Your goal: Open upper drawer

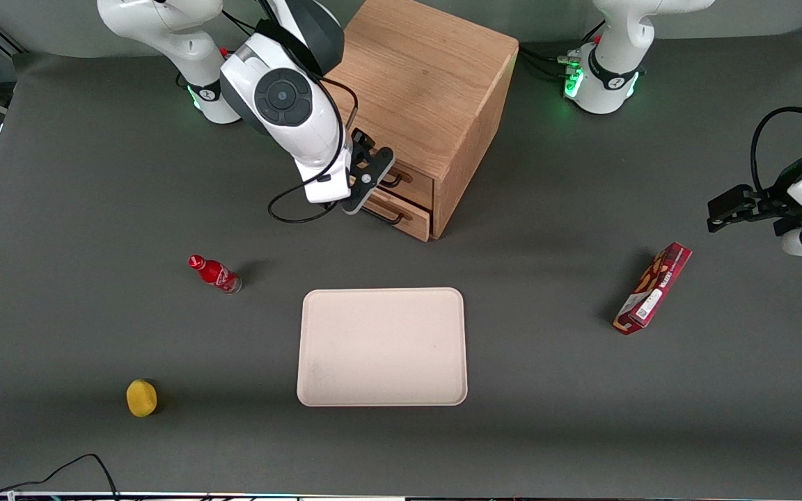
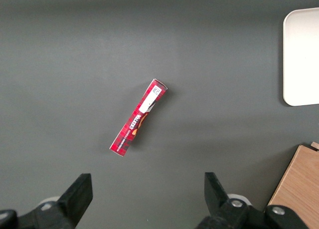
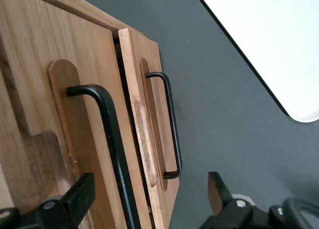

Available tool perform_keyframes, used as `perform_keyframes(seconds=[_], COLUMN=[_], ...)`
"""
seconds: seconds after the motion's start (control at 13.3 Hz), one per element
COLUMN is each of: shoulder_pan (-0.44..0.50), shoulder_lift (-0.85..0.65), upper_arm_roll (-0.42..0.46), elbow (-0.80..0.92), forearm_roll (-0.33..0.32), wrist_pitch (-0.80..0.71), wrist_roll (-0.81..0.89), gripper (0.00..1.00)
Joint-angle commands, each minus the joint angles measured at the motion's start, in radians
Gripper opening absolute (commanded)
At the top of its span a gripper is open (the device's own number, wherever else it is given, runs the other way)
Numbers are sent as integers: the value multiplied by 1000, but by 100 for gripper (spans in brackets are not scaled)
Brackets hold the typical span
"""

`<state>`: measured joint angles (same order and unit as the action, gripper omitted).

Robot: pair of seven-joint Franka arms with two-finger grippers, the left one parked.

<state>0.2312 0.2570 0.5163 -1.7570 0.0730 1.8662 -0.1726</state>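
The oak cabinet (image 1: 422, 76) stands at the back of the table with two drawers facing the front camera. The upper drawer (image 1: 416, 182) has a flat wood front (image 3: 89, 114) and a thin black bar handle (image 1: 395, 181) (image 3: 112, 139). My gripper (image 1: 367, 182) (image 3: 149, 189) is right in front of it and open. The upper handle runs below its fingers (image 3: 82, 196), with no contact visible. The lower drawer (image 1: 411, 221) (image 3: 152, 79) carries a like handle (image 3: 172, 129) and stands slightly farther out than the upper one.
A cream tray (image 1: 381, 346) lies nearer the front camera than the cabinet. A small red bottle (image 1: 214, 273) and a yellow fruit (image 1: 141, 398) sit toward the working arm's end. A red box (image 1: 654, 287) (image 2: 138, 118) lies toward the parked arm's end.
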Motion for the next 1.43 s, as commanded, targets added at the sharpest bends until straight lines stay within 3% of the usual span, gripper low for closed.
perform_keyframes(seconds=[0.0, 1.35], shoulder_pan=[25, 39], shoulder_lift=[8, 25], upper_arm_roll=[-4, 1], elbow=[-24, -87], forearm_roll=[-21, -7], wrist_pitch=[27, 51], wrist_roll=[41, 58], gripper=[100, 100])
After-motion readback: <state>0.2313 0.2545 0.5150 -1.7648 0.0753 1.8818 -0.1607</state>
